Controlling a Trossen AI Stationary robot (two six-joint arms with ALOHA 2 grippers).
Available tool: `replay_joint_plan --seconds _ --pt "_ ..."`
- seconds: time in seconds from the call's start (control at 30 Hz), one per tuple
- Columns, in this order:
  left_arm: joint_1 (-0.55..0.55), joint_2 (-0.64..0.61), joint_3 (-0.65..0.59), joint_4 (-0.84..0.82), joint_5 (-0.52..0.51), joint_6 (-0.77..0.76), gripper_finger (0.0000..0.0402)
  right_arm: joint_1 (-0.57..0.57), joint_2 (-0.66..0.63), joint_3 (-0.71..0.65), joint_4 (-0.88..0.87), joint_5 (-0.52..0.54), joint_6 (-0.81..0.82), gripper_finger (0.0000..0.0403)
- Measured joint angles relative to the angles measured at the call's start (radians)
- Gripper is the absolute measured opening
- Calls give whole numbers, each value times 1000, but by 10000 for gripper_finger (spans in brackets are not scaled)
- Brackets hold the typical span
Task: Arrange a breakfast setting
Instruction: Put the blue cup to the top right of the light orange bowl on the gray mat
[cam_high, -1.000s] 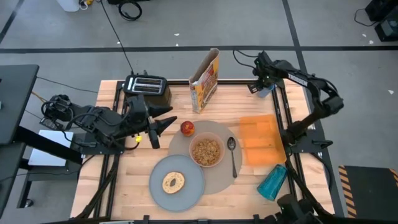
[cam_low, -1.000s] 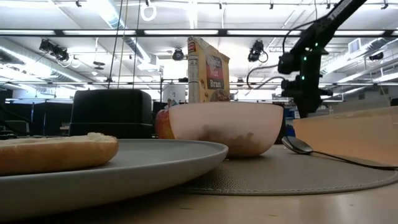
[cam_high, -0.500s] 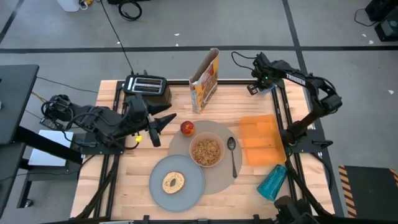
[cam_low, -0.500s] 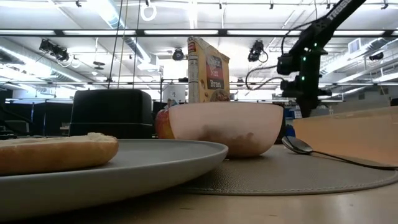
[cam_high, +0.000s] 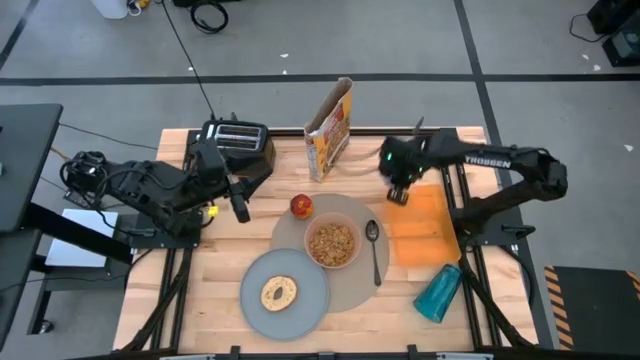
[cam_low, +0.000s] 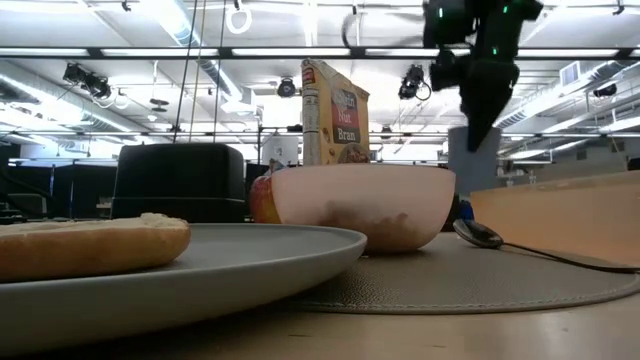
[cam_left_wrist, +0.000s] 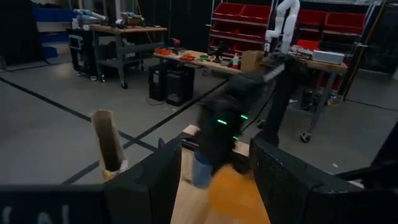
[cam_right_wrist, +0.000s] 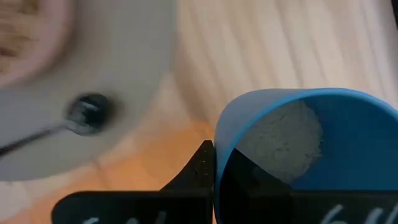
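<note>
- Breakfast setting: the large round tan placemat (cam_high: 345, 262) lies at the table's centre, toward the near edge.
- Small pink bowl (cam_high: 332, 244) sits on the placemat, with cereal inside; in the low view (cam_low: 362, 205) it stands upright.
- Red apple (cam_high: 301, 206) rests at the placemat's far-left rim, just beside the bowl.
- Metal spoon (cam_high: 374, 250) lies on the placemat to the right of the bowl, its own bowl end pointing to the far side.
- Grey plate (cam_high: 285, 292) overlaps the placemat's near-left edge and carries the bagel (cam_high: 279, 293) at its centre.
- Yellow cereal box (cam_high: 330, 129) stands upright near the far edge, a small gap from the placemat.
- Light-blue cup (cam_right_wrist: 311, 149): my right gripper (cam_high: 398, 185) grasps it by the rim, one finger inside the cup. The cup is held in the air above the strip of wood between the placemat and the orange sheet (cam_high: 420, 226); in the low view (cam_low: 472, 158) it hangs clear of the table.
- My left gripper (cam_high: 240, 198) hovers at the table's left side, beside the black toaster (cam_high: 238, 143), fingers spread and holding nothing.
- A teal bottle (cam_high: 438, 290) lies on its side at the table's near-right corner.
</note>
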Motion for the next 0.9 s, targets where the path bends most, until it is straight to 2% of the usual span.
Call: replay_joint_plan --seconds 0.17,0.33,0.5,0.67,0.9 --pt "15 -12 0 -13 0 23 197 191 40 1 108 40 40 12" --pt "6 -18 0 -27 0 48 197 291 142 64 123 42 35 12" --pt "-20 -18 0 -57 1 45 197 318 263 137 149 47 12 12" --pt "-58 -18 0 -111 1 -2 197 313 359 139 173 46 15 12" --pt "-99 -18 0 -140 1 -32 197 316 394 139 198 45 24 22"
